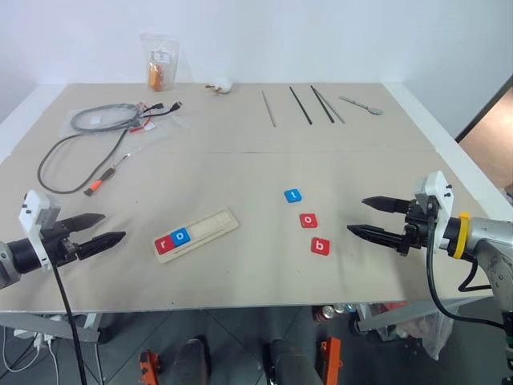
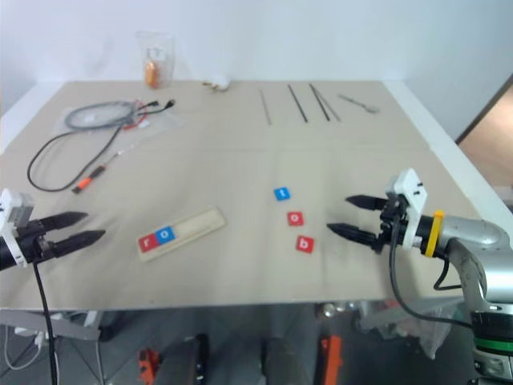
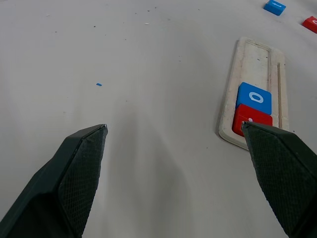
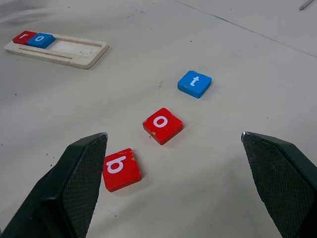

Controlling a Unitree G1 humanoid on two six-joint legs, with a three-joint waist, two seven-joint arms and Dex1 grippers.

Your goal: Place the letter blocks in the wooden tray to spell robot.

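In the wooden tray [image 1: 197,233], red r [image 1: 164,245], blue o [image 1: 181,236], both grippers wide open, empty.

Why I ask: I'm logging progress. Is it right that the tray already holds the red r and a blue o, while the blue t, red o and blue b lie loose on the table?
Not quite: the b block is red, not blue, as the right wrist view shows. The rest holds: the wooden tray holds the red r and blue o; the blue t and red o lie loose.

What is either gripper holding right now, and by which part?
Nothing. The left gripper and right gripper both hang open over the table, touching no letter blocks.
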